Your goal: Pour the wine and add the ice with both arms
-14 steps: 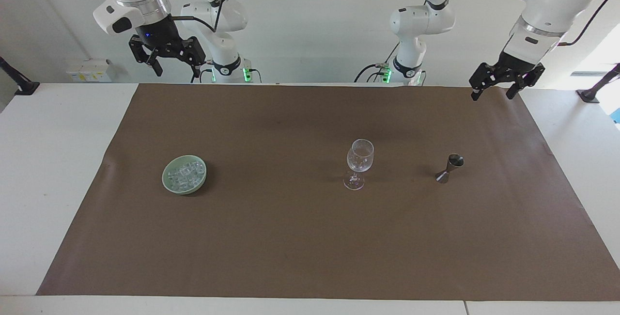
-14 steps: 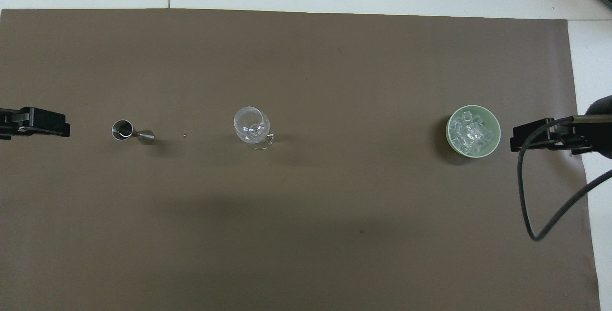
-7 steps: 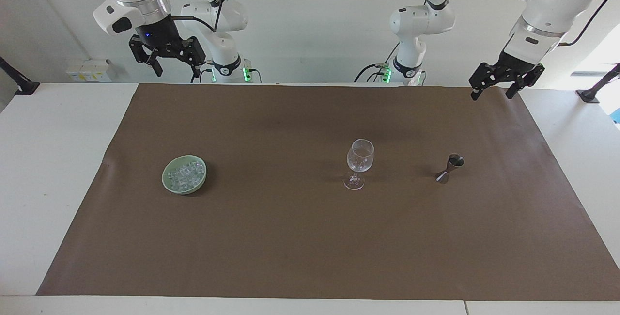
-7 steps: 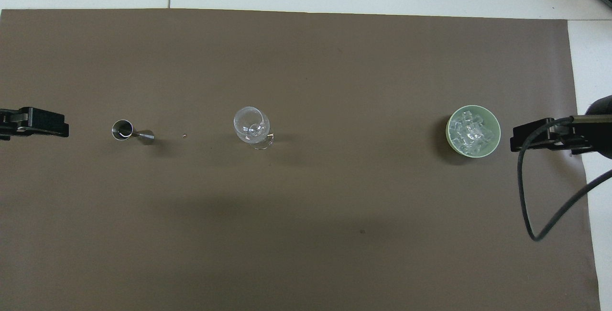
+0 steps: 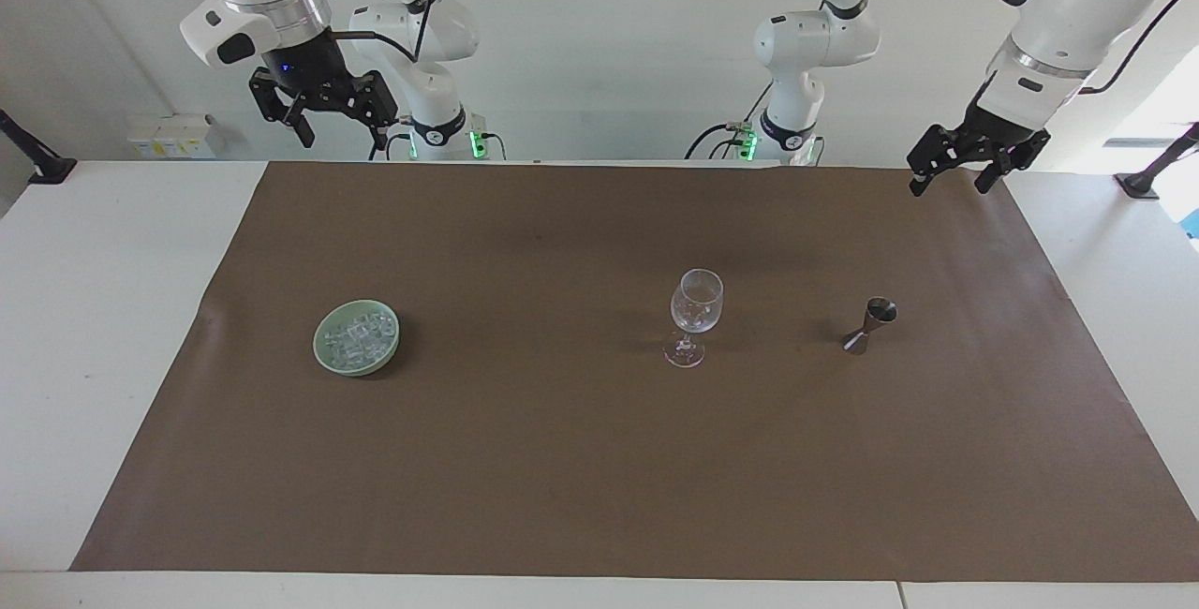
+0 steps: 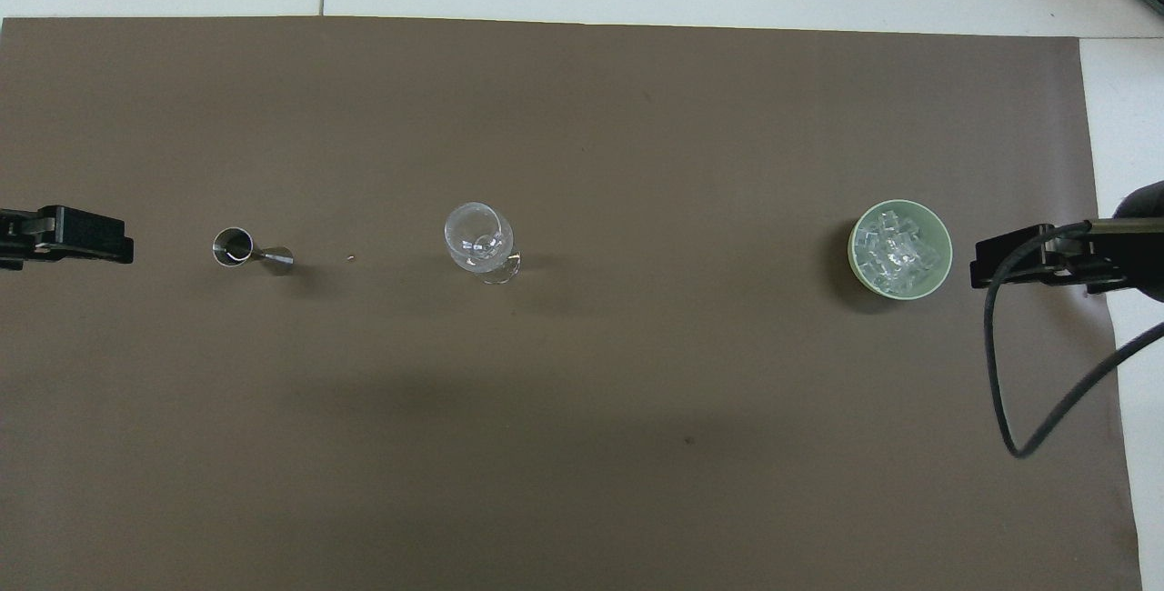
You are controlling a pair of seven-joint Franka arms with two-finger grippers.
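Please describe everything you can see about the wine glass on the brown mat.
The wine glass is clear and looks like real glass, with a rounded bowl, a thin stem and a round foot. It stands upright on the brown mat, between the small metal jigger and the green bowl of ice, closer to the jigger. A few small clear pieces seem to lie in its bowl; whether it holds liquid cannot be told. Nothing touches it except the mat.

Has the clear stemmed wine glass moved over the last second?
No. The clear stemmed wine glass stands where it did, between the small metal jigger and the green bowl.
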